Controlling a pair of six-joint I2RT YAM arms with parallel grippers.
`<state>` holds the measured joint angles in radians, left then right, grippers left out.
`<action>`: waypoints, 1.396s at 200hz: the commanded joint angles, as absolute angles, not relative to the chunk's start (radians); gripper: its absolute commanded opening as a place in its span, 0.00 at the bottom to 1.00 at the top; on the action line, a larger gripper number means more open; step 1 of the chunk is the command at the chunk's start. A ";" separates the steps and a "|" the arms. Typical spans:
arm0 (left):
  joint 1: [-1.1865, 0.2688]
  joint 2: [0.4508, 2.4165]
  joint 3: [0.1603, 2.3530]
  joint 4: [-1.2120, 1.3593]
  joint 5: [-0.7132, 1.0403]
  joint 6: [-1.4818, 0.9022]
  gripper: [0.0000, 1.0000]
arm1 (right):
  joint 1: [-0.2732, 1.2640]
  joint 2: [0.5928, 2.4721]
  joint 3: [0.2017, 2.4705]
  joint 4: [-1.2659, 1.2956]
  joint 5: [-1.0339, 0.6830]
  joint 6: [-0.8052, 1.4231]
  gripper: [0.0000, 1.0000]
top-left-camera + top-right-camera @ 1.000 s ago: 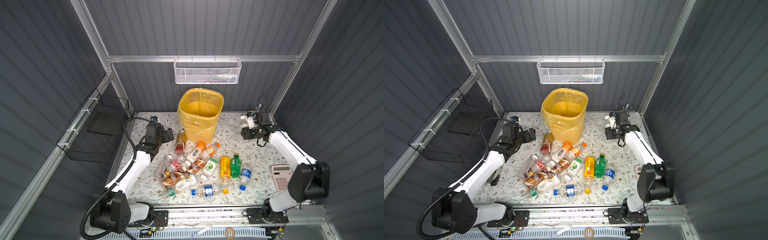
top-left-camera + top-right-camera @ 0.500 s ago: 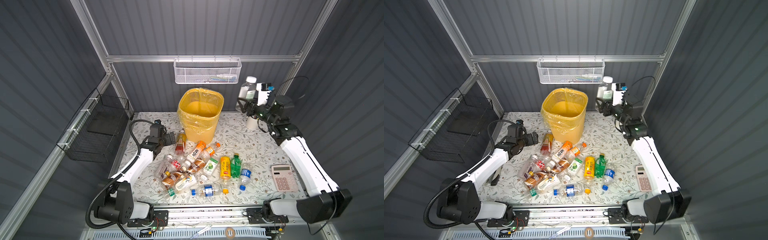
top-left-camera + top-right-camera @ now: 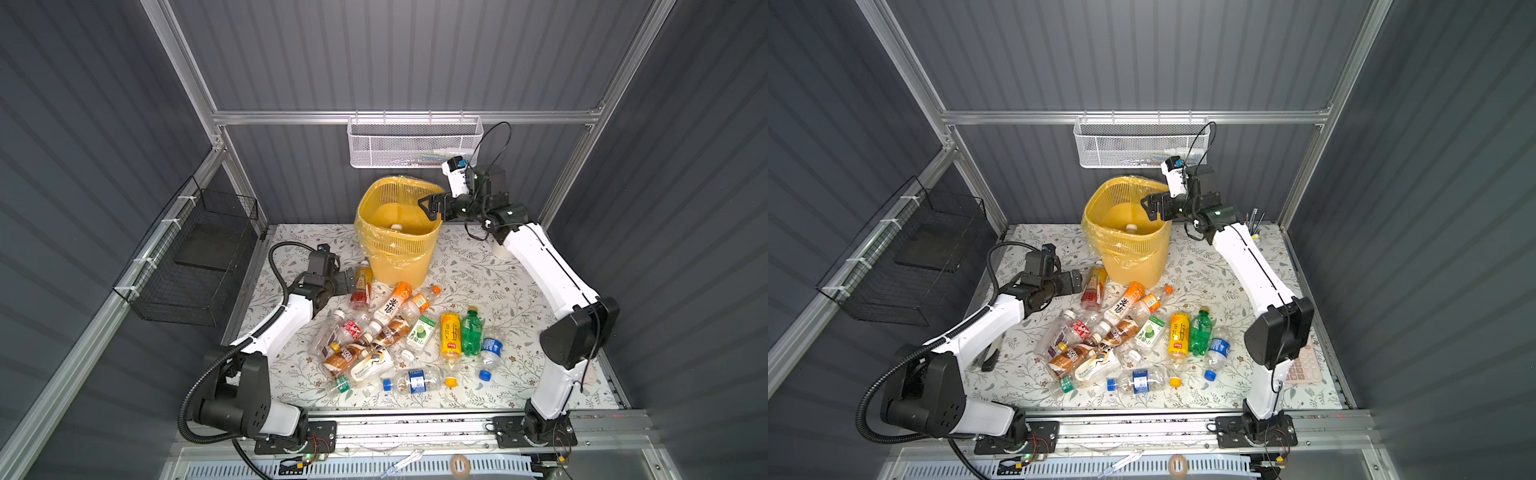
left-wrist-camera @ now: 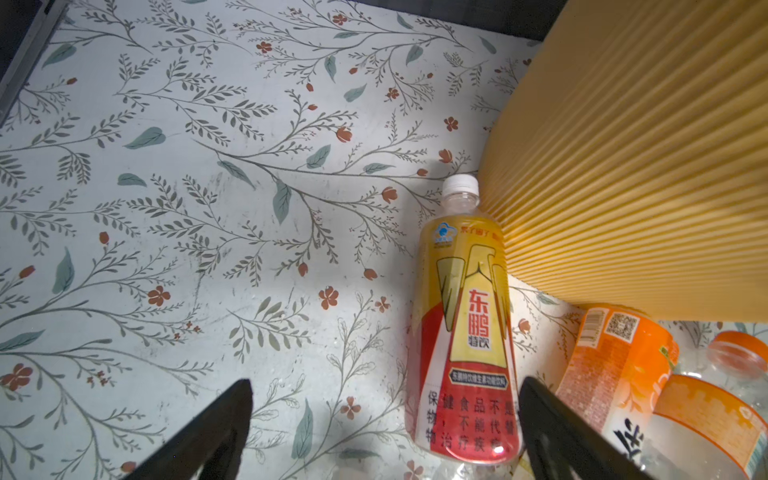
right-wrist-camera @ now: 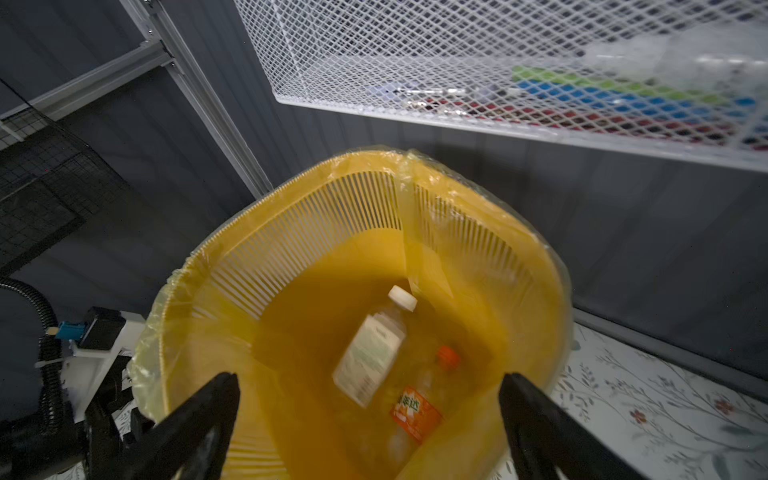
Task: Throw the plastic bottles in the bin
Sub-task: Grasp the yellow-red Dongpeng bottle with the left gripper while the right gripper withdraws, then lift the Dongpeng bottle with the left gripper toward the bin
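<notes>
Right gripper (image 5: pixel 370 386) hung over mouth of bin (image 3: pixel 399 257), jaws wide apart, gripping nothing. Directly beneath it, inside bin, lay white-capped bottle (image 5: pixel 370 357) and orange-labelled bottle (image 5: pixel 415 411). Left gripper (image 4: pixel 384 390) hovered low over floral mat (image 4: pixel 166 208), jaws likewise spread and empty. Yellow-red bottle (image 4: pixel 461 332) lay flat between its fingers, close to one, cap beside bin wall. Other bottles (image 3: pixel 386 332) lay heaped just beside left gripper.

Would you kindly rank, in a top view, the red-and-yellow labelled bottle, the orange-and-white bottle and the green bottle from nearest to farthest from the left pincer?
1. Red-and-yellow labelled plastic bottle, right at the left pincer.
2. Orange-and-white plastic bottle, further to the right.
3. Green plastic bottle, far over on the right.
</notes>
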<state>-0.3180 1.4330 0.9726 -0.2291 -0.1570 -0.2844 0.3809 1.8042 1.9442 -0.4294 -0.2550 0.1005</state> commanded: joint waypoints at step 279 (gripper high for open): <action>-0.399 1.830 1.218 -0.363 -0.158 -0.275 0.67 | 0.021 1.171 0.815 -0.116 -0.085 0.333 0.99</action>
